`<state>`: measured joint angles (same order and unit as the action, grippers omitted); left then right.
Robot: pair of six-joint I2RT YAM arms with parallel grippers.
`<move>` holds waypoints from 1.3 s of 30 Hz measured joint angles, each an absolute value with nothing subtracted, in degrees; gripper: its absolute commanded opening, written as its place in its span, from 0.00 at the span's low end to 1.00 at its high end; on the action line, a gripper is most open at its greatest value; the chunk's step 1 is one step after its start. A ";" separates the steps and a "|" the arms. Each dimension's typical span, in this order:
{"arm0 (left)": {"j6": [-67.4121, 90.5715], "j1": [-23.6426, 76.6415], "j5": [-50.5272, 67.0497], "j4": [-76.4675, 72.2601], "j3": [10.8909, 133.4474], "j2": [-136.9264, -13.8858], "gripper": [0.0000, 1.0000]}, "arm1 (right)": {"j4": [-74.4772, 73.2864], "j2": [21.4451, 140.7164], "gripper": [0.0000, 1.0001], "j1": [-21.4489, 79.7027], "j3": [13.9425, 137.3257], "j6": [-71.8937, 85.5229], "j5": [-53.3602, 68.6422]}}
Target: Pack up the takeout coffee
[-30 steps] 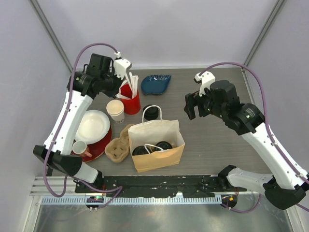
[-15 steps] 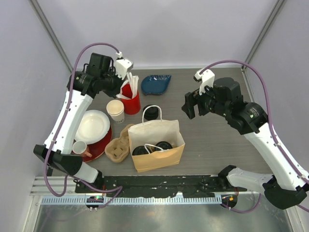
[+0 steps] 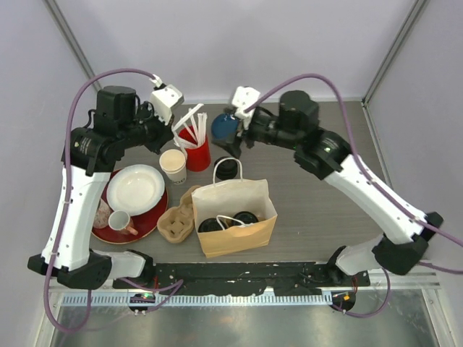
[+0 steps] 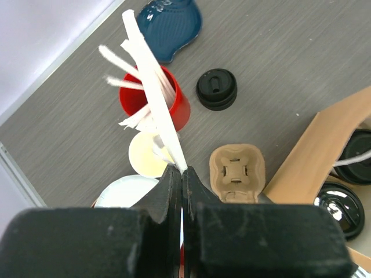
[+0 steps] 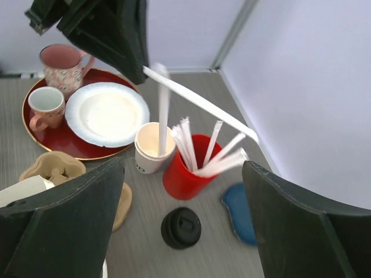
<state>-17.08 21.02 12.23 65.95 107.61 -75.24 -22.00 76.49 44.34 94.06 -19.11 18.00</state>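
Note:
Two takeout coffee cups with black lids [image 3: 210,225] [image 3: 246,217] stand inside the brown paper bag [image 3: 235,199]. A lidless cream cup [image 3: 173,164] stands beside the red cup of white sticks [image 3: 196,150], and a loose black lid [image 3: 228,169] lies behind the bag. My left gripper [image 3: 171,130] is shut on one long white stick [image 4: 153,87], held over the red cup [image 4: 153,104] and the lidless cup [image 4: 149,156]. My right gripper [image 5: 182,214] hangs open and empty above the blue dish. A blurred stick [image 5: 163,110] hangs above the lidless cup [image 5: 152,152].
A cardboard cup carrier [image 3: 177,220] lies left of the bag. A red tray [image 3: 108,233] at the left holds a white plate [image 3: 137,189] and two mugs [image 3: 119,221]. A blue dish [image 3: 224,124] lies at the back under my right gripper.
My right arm swung left across the table to hover over the blue dish. My left arm pulled back and up, drawing a white stick out of the red cup.

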 measured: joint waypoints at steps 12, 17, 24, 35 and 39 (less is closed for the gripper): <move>-18.74 21.06 17.63 69.93 109.06 -72.53 0.00 | -19.92 99.09 0.89 47.62 106.39 -32.32 26.22; -19.55 21.06 18.15 70.72 109.01 -72.53 0.00 | -18.70 101.27 0.54 49.30 107.11 -32.69 25.89; -20.36 20.93 18.20 70.17 109.01 -72.36 0.00 | -14.81 100.68 0.01 51.66 105.01 -32.93 23.99; -16.05 21.06 17.10 67.64 108.64 -69.36 0.95 | -8.10 93.91 0.01 51.70 98.32 -26.61 8.40; -12.78 21.06 12.71 64.97 108.51 -68.62 0.99 | -7.57 88.79 0.01 51.51 98.32 -21.12 -1.10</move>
<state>-12.78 21.06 12.71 64.97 108.51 -68.62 -7.57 88.79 51.51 98.32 -21.12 -1.10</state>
